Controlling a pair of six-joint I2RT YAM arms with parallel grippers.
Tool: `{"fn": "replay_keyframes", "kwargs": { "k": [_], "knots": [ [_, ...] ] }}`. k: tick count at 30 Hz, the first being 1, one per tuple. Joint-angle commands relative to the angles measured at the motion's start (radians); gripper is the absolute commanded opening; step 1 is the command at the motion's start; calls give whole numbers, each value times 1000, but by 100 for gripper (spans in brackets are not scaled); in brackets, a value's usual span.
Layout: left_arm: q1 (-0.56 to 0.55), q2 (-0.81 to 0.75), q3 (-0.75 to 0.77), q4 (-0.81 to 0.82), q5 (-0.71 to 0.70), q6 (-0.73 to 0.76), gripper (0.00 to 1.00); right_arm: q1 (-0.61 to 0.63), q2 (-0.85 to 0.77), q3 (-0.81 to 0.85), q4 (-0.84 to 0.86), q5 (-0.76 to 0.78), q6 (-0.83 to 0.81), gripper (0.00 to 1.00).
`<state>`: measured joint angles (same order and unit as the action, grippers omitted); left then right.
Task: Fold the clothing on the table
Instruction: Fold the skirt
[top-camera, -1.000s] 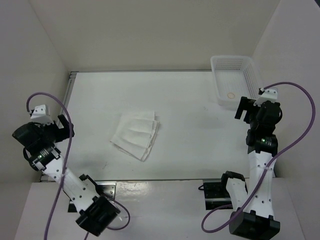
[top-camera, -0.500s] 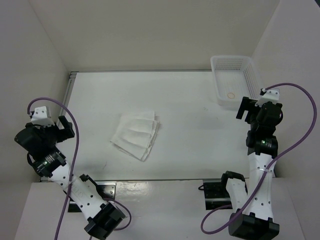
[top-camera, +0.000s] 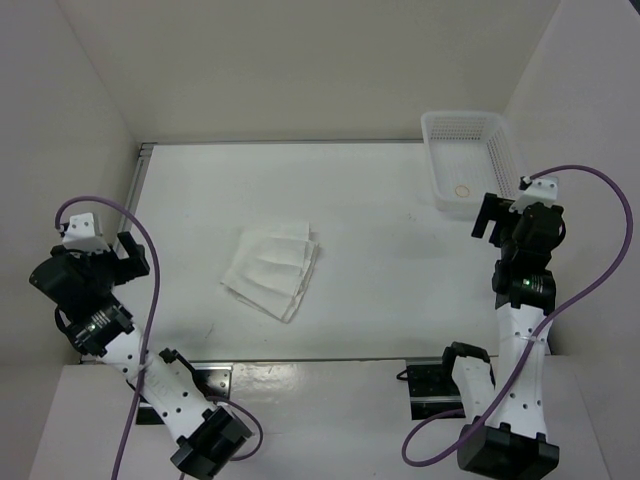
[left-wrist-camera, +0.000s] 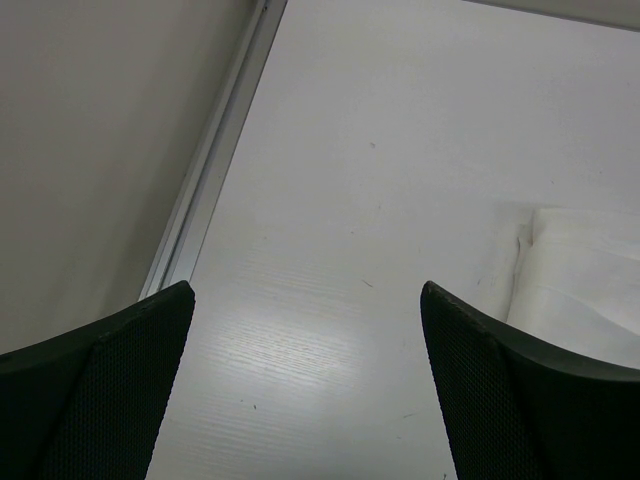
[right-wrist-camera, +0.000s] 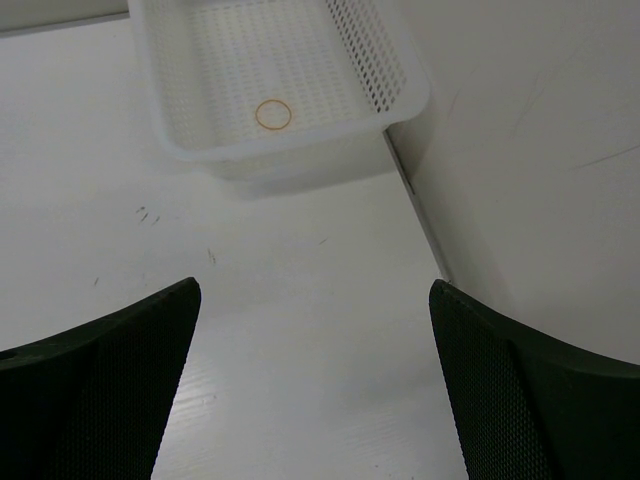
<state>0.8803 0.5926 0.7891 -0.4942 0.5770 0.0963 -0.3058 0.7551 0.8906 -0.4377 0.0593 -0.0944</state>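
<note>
Top external checked: found clothing (top-camera: 270, 268) folded into layered stack on counter (top-camera: 385, 265); judged done or nearly. Noted left fingers (left-wrist-camera: 100, 400) and right fingers (right-wrist-camera: 95, 395) wide, empty, well apart from it.

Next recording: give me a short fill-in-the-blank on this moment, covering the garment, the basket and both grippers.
1. The thin white fabric garment lies on the matte white table, touched by ____ gripper.
2. The white plastic mesh basket stands at the table's far ____ corner.
3. The small orange ring lies inside the ____.
4. The left gripper and the right gripper both have their jaws ____.

Missing words: neither; right; basket; open.
</note>
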Motion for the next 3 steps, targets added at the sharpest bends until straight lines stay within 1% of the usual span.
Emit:
{"fn": "replay_keyframes", "kwargs": {
  "k": [1,3],
  "knots": [
    [5,-8,-1,32,9,-21,100,-7,-2,-4,57,-13,-2,99],
    [5,-8,-1,32,9,-21,100,-7,-2,-4,57,-22,-2,99]
  ]
}}
